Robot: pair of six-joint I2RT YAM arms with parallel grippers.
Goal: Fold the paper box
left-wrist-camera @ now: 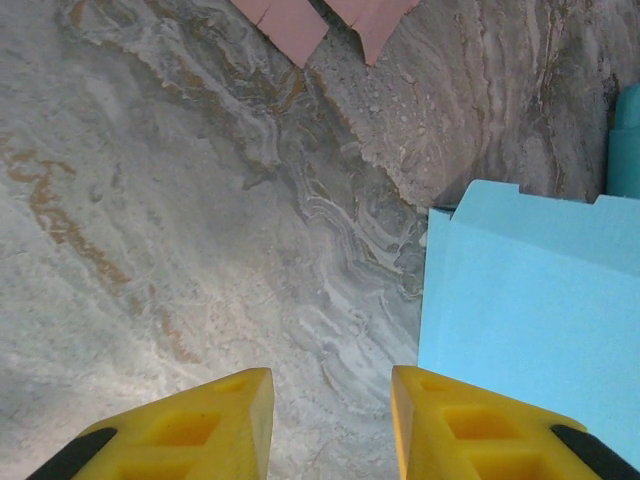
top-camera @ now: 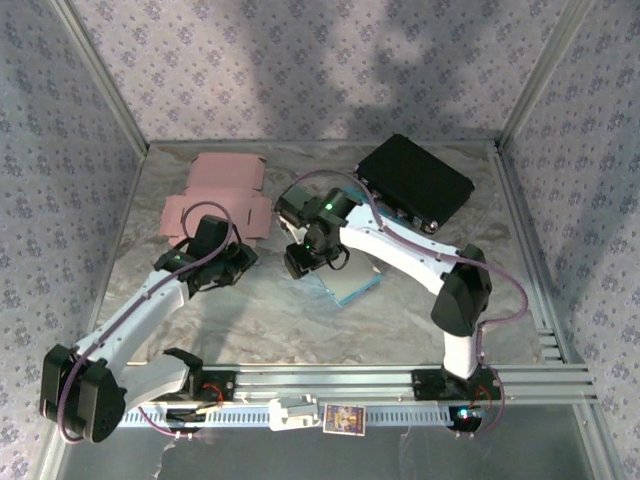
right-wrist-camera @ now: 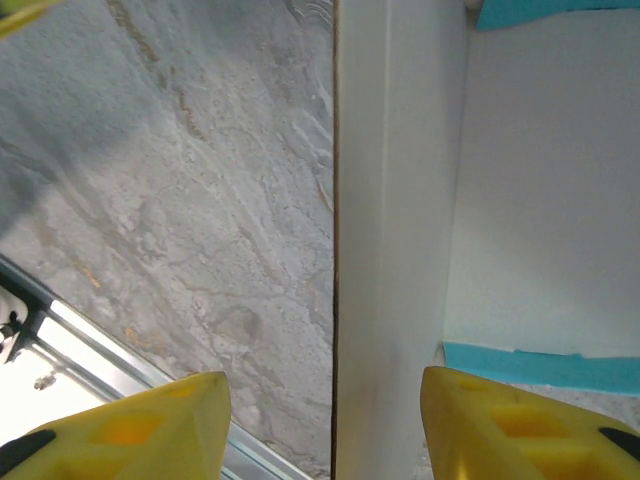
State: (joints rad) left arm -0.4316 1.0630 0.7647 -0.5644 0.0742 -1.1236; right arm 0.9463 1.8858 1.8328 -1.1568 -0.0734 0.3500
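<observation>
- Though started, folding far from finished: paper box [top-camera: 352,286] mid-table, blue outside, white inside, one wall raised; other flaps not made out.
- Right gripper [right-wrist-camera: 320,378] released, fingers astride that upright wall; bare table [top-camera: 260,325] visible between one finger and the panel, so no pinch, by judgement.
- Left gripper [left-wrist-camera: 330,378] released, nothing between the fingers; just beside the box's edge, apart from it.
- Probably left to do: raise the other walls, tuck the flaps.
- Edges: pink flat blank [top-camera: 215,200] beyond the left gripper, black case [top-camera: 415,182] far right, both apart from the box.
- Open room on the near table, up to the rail [top-camera: 400,380].
</observation>
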